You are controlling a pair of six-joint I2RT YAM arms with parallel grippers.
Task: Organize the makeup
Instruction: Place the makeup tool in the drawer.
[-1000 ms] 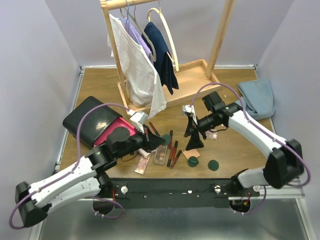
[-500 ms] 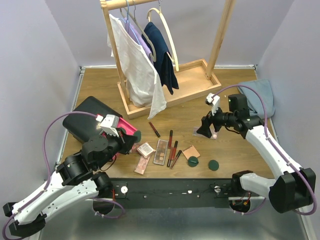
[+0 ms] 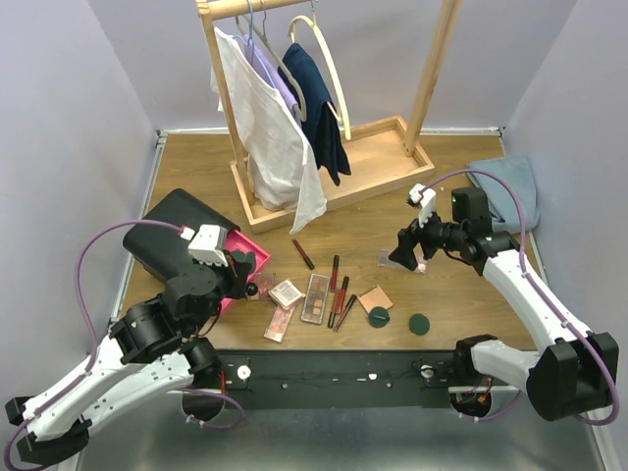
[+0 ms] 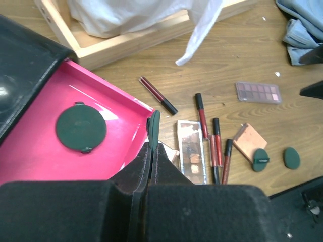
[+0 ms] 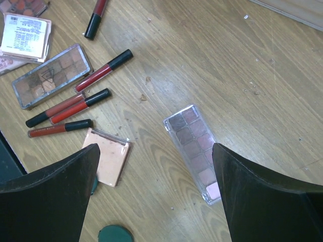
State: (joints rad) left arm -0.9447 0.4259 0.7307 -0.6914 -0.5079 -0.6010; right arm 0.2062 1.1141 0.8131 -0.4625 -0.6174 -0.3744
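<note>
Right gripper point(image 5: 155, 148) hovered with jaws spread fully wide, holding nothing. Mauve palette point(image 5: 194, 153) lay flat on the table point(image 5: 262, 75) straight beneath it, inside the gap between the two fingers point(image 5: 50, 196). Its long axis ran roughly left to right across the table and cut the gap on a slant, neither along the closing line nor square to it. My read: the wrist needs a turn before descent so the fingers meet the long edges. Right arm plainly the nearer; the left one was well apart, over at the case.

Palette: slim clear rectangle, pans graded from dusky mauve at one end to pale pink at the other. Thin, hard, low-edged. Likely awkward to pinch off bare wood; may skid.

It sat on the right of the table, alone, apart from the main scatter. Nearest neighbour was a peach compact point(image 5: 108, 156) to its near left, not touching. Beyond that lay dark-red tubes point(image 5: 70, 108), a brown palette point(image 5: 50, 75) and a loose green disc point(image 5: 116, 234).

Left gripper point(image 4: 150, 151) was pinched tight at the rim of the open pink drawer point(image 4: 40, 161) of the black case point(image 4: 25, 70). A dark-green disc point(image 4: 154, 123) seemed clamped edge-on between its tips, only a sliver showing; not certain. A second disc point(image 4: 81, 127) lay flat in the drawer.
</note>
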